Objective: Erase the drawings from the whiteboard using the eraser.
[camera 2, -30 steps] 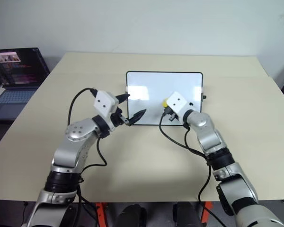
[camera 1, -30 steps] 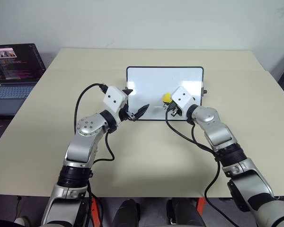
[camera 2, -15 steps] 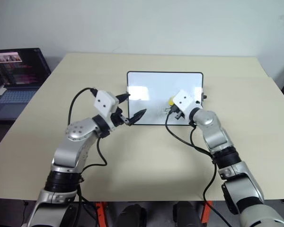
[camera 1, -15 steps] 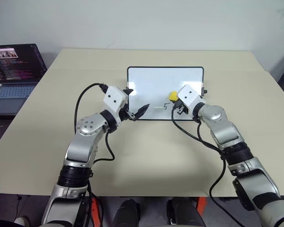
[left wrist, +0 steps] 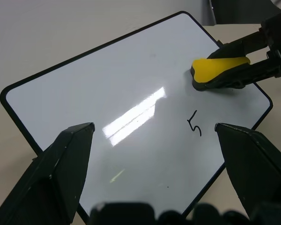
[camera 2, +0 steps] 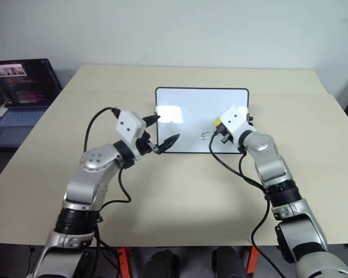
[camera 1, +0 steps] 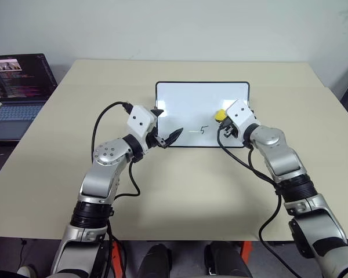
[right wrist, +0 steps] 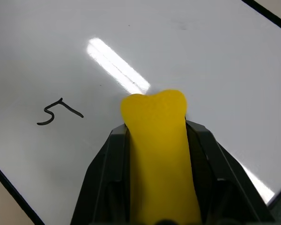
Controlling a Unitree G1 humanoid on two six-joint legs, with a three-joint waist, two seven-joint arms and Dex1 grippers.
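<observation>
Yellow eraser (camera 1: 220, 114) sits clamped in the right pincer (camera 1: 223, 120) over the whiteboard (camera 1: 185, 98) on the tabletop (camera 1: 162, 191); the remaining "5" (camera 1: 203, 130) lies toward the robot's left of it, near the board's front edge.

Left wrist view: the left pincer (left wrist: 154, 154) gapes empty, the "5" between its fingers.

Right wrist view: eraser's long axis runs along the fingers, the "5" off to one side.
</observation>
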